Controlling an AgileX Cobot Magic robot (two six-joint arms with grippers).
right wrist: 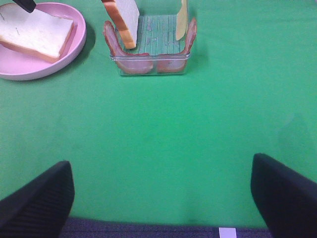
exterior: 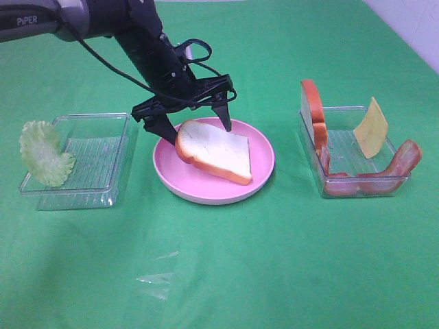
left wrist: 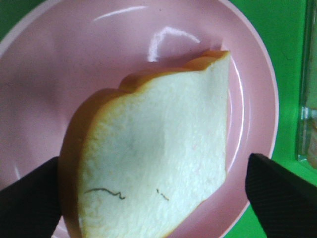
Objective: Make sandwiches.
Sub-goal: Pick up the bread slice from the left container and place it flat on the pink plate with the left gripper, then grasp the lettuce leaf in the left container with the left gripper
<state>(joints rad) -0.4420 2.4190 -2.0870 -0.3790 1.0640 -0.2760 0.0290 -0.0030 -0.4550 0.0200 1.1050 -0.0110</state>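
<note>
Green cloth [exterior: 274, 260] covers the whole table, with a pink plate [exterior: 206, 195] at its middle. One bread slice [exterior: 216, 151] lies tilted on that plate, its left end raised, its long axis running from far-left to near-right. The left gripper [exterior: 197, 133] hangs right over it with its jaws spread wide, one finger at each side of the slice and nothing gripped.

Judging by the task, lettuce [exterior: 44, 154] comes next. It leans on the near-left corner of the left tray [exterior: 103, 137], well to the left of this gripper, so the left arm is plainly the nearer one.

The right tray [exterior: 346, 147] holds the second slice [exterior: 314, 113] standing on edge, the cheese [exterior: 371, 127] and the bacon [exterior: 394, 168]. The right gripper [right wrist: 161, 196] waits at the near side, wide apart and empty.
</note>
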